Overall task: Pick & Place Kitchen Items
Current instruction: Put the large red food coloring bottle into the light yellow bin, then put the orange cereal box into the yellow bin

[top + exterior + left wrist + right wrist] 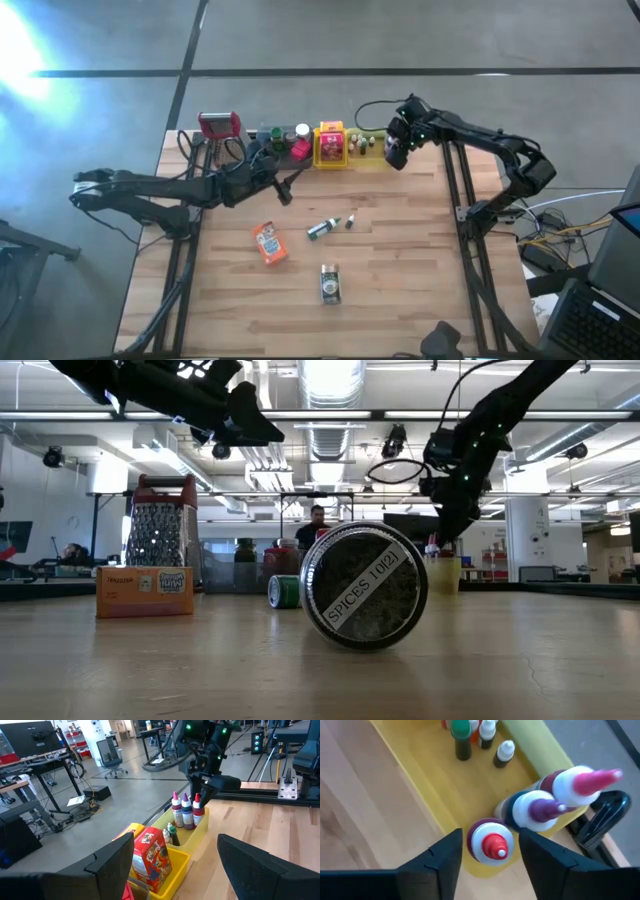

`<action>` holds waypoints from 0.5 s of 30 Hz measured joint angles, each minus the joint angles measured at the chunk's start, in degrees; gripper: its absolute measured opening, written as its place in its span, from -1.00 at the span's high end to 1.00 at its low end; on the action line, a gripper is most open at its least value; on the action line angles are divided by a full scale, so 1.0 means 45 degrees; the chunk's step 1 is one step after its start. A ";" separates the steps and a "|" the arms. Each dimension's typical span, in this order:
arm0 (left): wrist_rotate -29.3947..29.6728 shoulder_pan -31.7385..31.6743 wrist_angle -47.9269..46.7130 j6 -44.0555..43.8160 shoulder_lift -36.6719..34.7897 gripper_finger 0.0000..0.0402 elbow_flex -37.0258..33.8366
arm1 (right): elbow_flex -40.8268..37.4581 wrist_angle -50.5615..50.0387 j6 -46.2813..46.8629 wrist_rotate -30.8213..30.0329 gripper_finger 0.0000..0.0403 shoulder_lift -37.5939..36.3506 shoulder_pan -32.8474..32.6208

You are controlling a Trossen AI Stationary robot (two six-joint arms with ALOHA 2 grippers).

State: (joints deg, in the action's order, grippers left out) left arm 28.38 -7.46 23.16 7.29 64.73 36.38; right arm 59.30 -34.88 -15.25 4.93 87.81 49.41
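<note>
My right gripper hangs open over the right end of the yellow tray, pointing steeply down. Its fingers stand on either side of a white-capped, red-tipped bottle that stands upright on the tray floor, with thin gaps to it. A purple-tipped bottle and a pink-tipped one stand beside it. Loose on the table lie an orange packet, a small green bottle, a tiny bottle and a round tin marked SPICES. My left gripper waits level above the table, open, with nothing between its fingers.
A red-topped metal grater and a grey tray with small bottles stand along the far edge, left of a red-and-yellow carton in the yellow tray. A person sits in the room beyond. Bare wood lies near the table's front.
</note>
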 joint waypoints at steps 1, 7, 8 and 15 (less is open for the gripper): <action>0.0000 0.0000 0.0001 0.0000 0.0000 -0.45 0.0000 | 0.0144 -0.0142 0.0000 0.0004 0.04 -0.0013 0.0000; 0.0000 0.0000 0.0000 0.0059 0.0000 -0.45 0.0000 | 0.1593 -0.1711 0.0011 -0.0001 -0.06 -0.0276 -0.0027; 0.0000 0.0000 0.0000 0.0068 0.0000 -0.45 0.0000 | 0.1867 -0.2092 0.0015 -0.0003 -0.07 -0.0346 -0.0073; 0.0000 -0.0010 -0.0005 0.0073 0.0000 -0.45 0.0000 | 0.3265 -0.3932 0.0303 -0.0035 0.01 -0.1552 -0.0891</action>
State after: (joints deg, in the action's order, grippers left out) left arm 28.38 -7.51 23.13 7.62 64.73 36.38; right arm 73.99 -52.57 -13.88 4.78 80.83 45.40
